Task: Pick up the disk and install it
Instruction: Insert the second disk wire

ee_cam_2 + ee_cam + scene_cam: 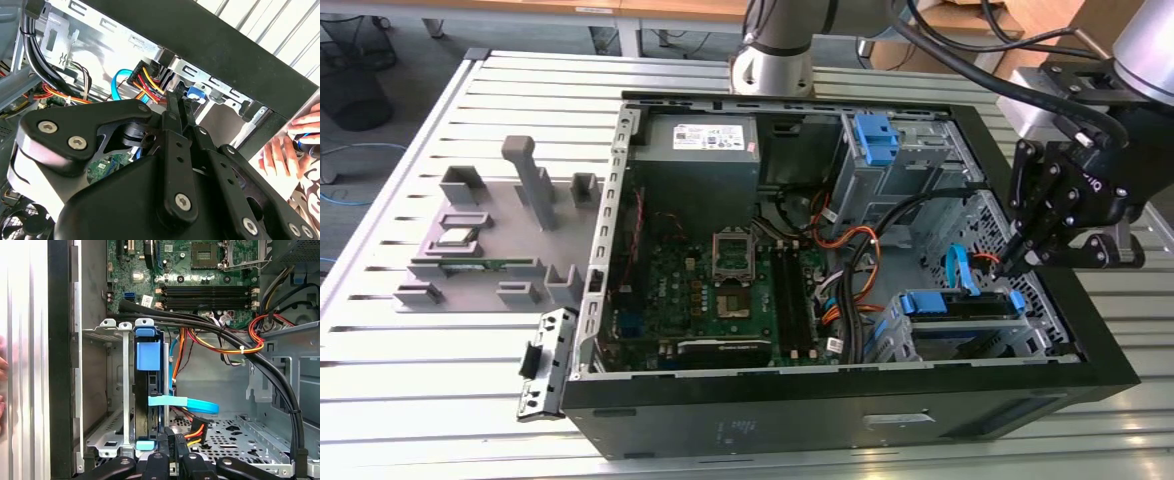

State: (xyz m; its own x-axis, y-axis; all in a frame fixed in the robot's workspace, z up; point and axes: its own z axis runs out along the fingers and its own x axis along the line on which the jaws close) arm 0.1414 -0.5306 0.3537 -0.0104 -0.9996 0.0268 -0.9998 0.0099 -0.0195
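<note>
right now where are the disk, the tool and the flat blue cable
disk (148, 390), first wrist view, its edge standing in the cage
tool (1017, 262), exterior view, between its fingertips
flat blue cable (185, 402), first wrist view, mid-length

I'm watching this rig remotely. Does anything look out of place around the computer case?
Yes. A person's hands are some way outside the case wall, away from the gripper, which hangs inside the case beside the disk in its metal cage.
</note>
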